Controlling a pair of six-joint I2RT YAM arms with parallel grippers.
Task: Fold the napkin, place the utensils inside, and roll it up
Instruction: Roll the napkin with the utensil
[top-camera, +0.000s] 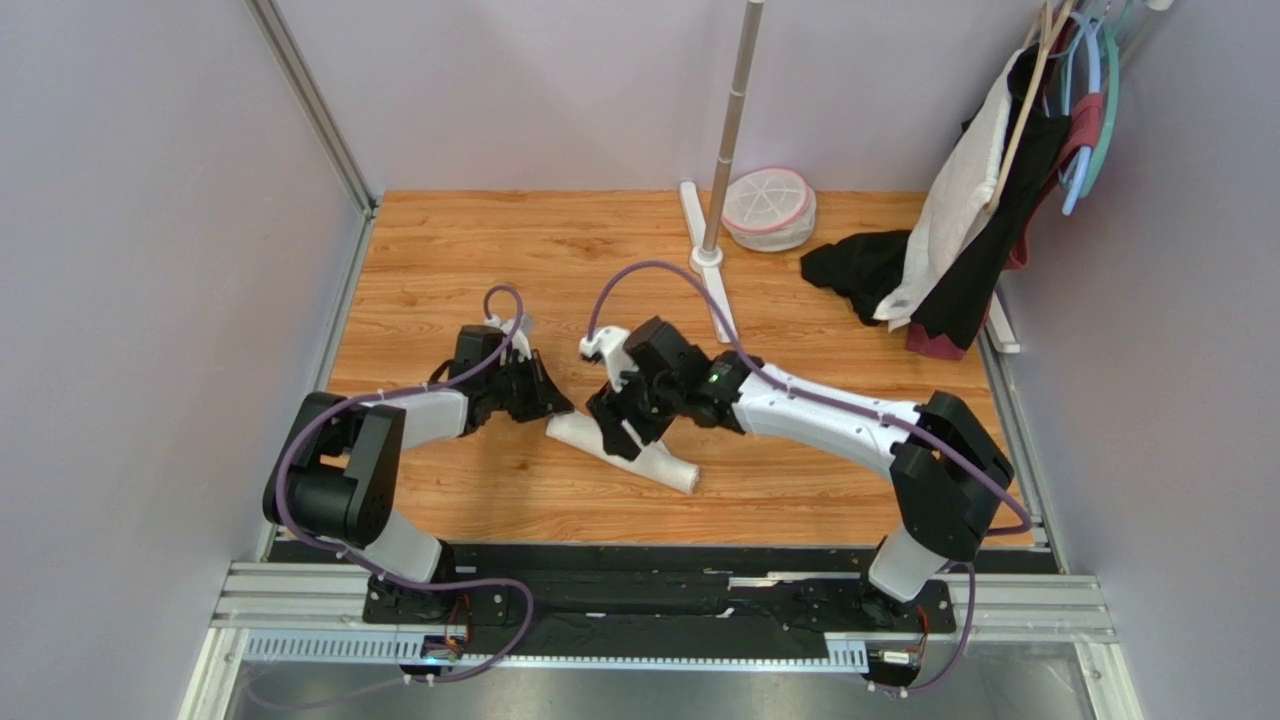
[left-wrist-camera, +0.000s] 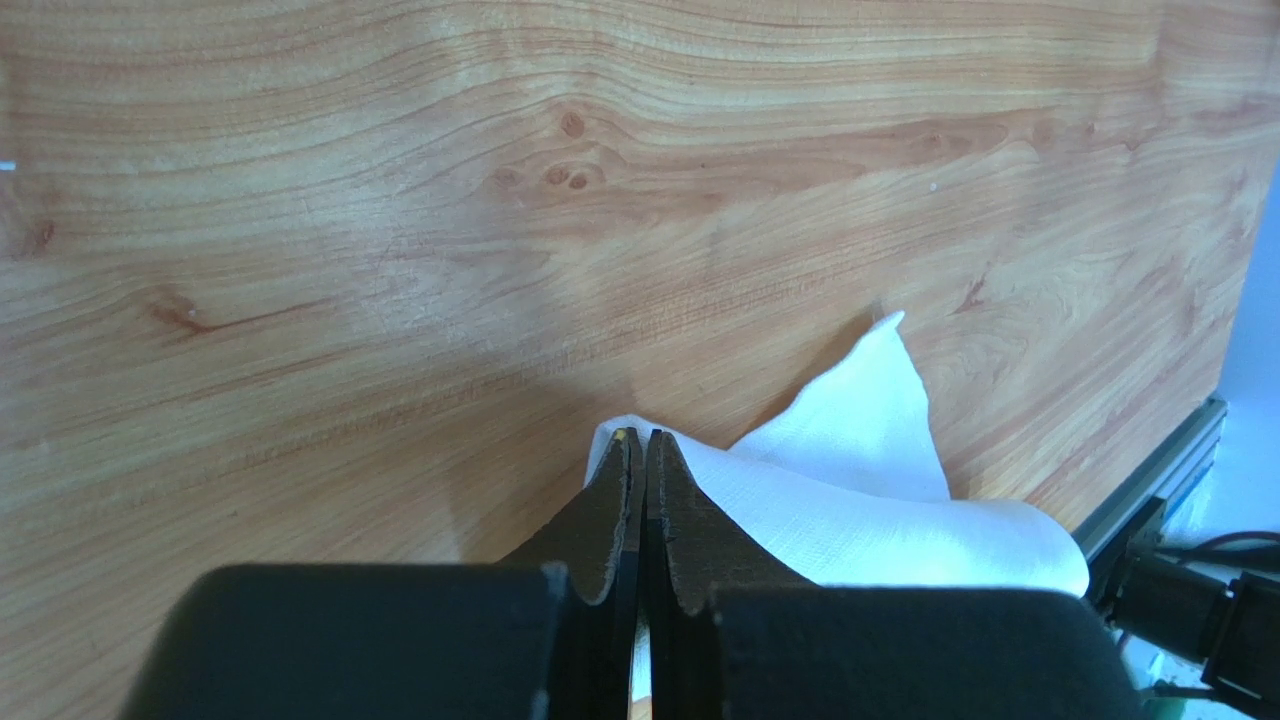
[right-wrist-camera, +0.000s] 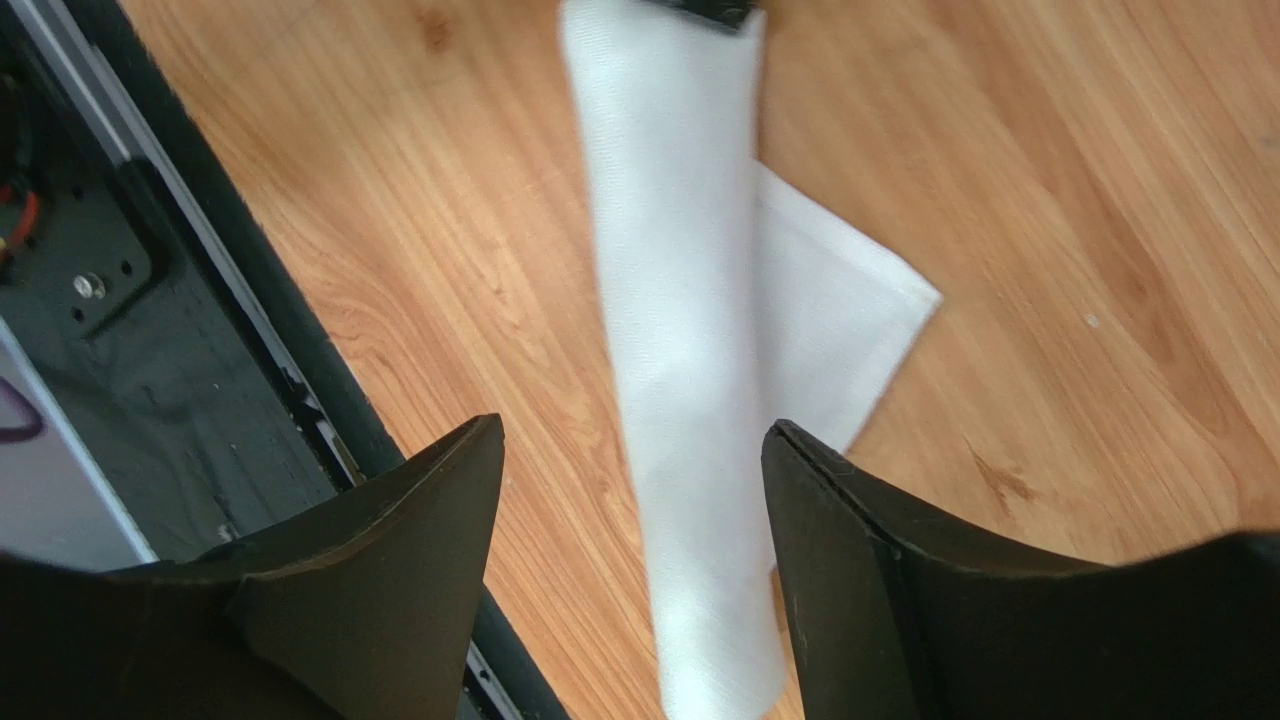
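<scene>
White napkin (top-camera: 669, 470), rolled, on wood table (top-camera: 451, 255); left jaws clamped on its end (right jaws apart above).

This looks like a robotics lab test cell: plain pale grey partition panels (top-camera: 150, 225) box in a wood-grain laminate tabletop (top-camera: 451, 255); a slotted aluminium rail (top-camera: 286, 600) along its near edge carries two black-and-white robot arms (top-camera: 842, 413). A white pole stand (top-camera: 732, 135) rises at the back; dark and white garments on hangers (top-camera: 962, 195) hang in the far corner.
</scene>
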